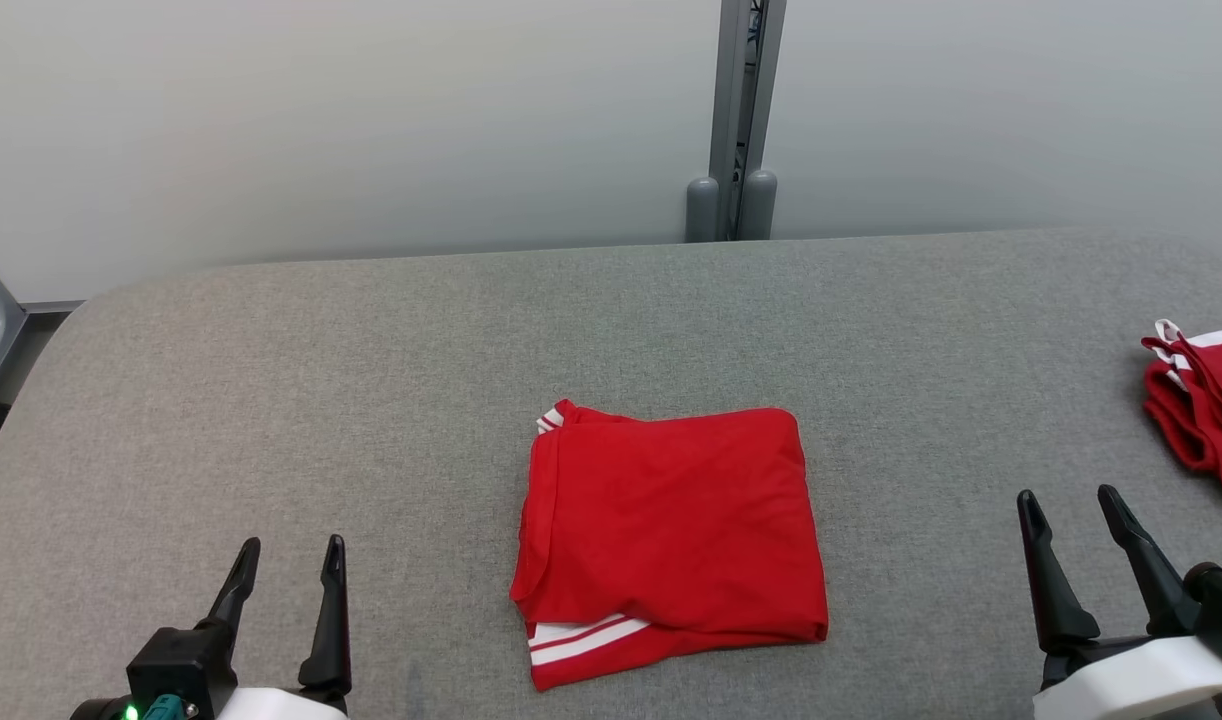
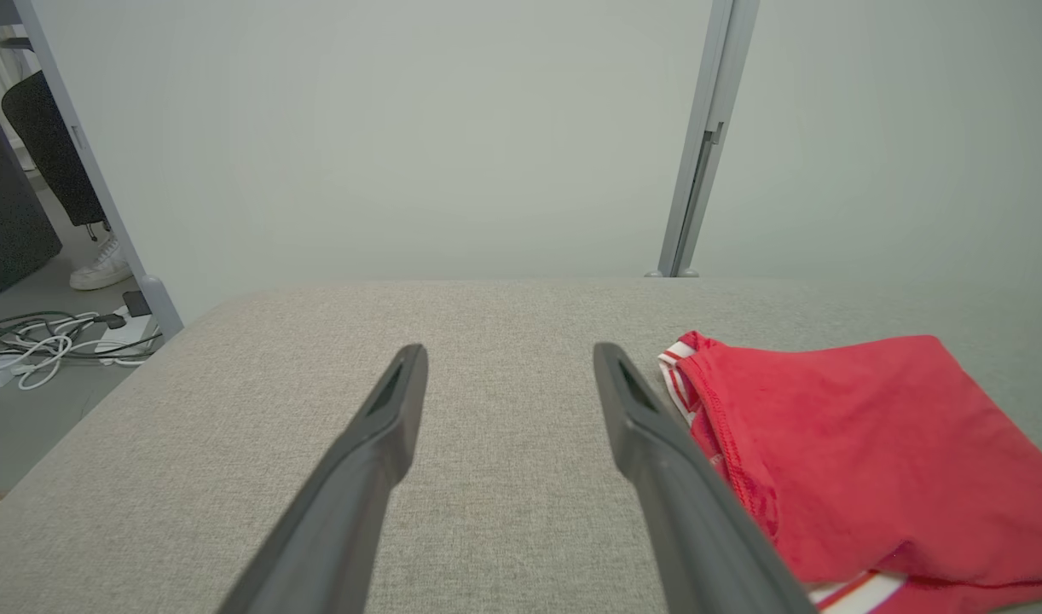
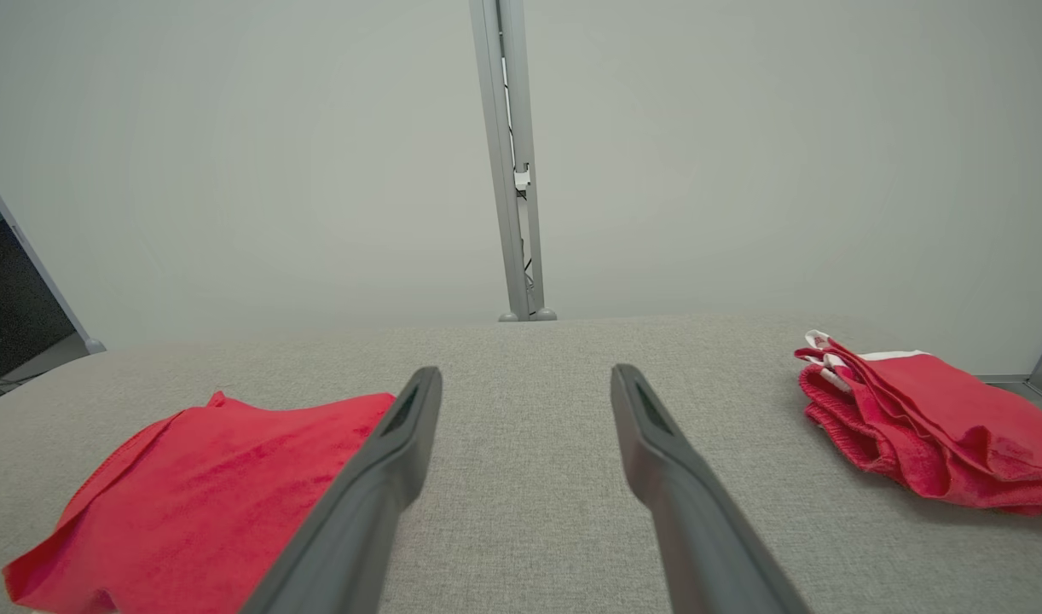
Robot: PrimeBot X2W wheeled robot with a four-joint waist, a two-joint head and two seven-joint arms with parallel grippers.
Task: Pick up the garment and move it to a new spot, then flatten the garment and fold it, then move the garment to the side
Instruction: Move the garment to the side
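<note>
Status: left gripper [image 1: 293,543] at near left, fingers spread wide, empty. Red cloth garment with white stripe trim [image 1: 671,530] lies loosely doubled over at the middle of the grey fabric-covered table [image 1: 371,400], apart from both grippers. Right gripper [image 1: 1068,495] is also wide open, holding nothing. Judgement: folding is still to come and step 1, moving it to a new spot, is due. That needs a pinch on the cloth. A 2nd red folded pile [image 1: 1206,405] crowds the right edge.
</note>
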